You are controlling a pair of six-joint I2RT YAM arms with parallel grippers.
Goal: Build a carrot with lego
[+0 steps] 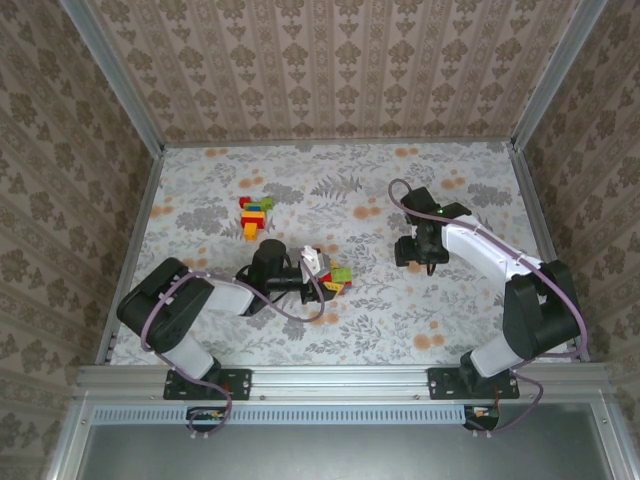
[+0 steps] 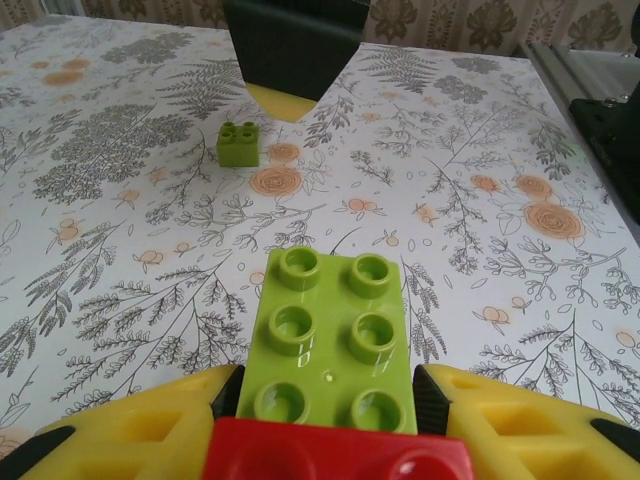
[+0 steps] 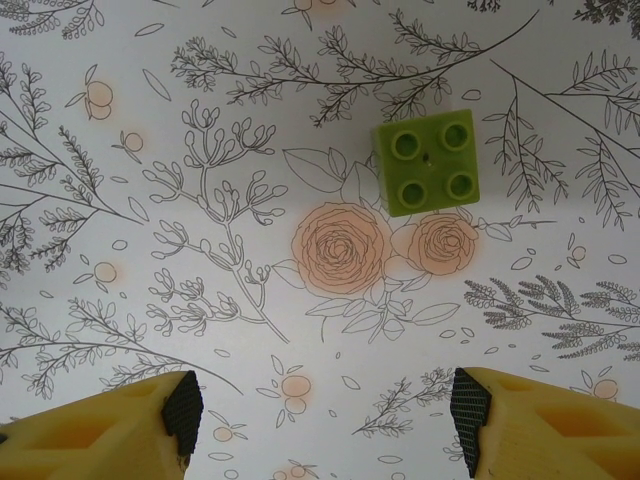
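Lego brick (image 2: 330,330), glossy studded green, tight in L hand (image 2: 330,392); R hand (image 3: 327,402) wide, empty.

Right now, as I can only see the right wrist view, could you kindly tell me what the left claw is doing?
Observer: The left claw is closed on a light green six-stud plastic brick, its pads against the long sides.
Operator: Thank you. Is that brick on its own?
Observer: No, a red studded plastic brick covers its end nearest the wrist.
Operator: Are more bricks loose besides the small green four-stud brick ahead of my open right claw?
Observer: Yes, a small heap of red, yellow, green and blue bricks lies farther back on the left arm's side of the floral table.
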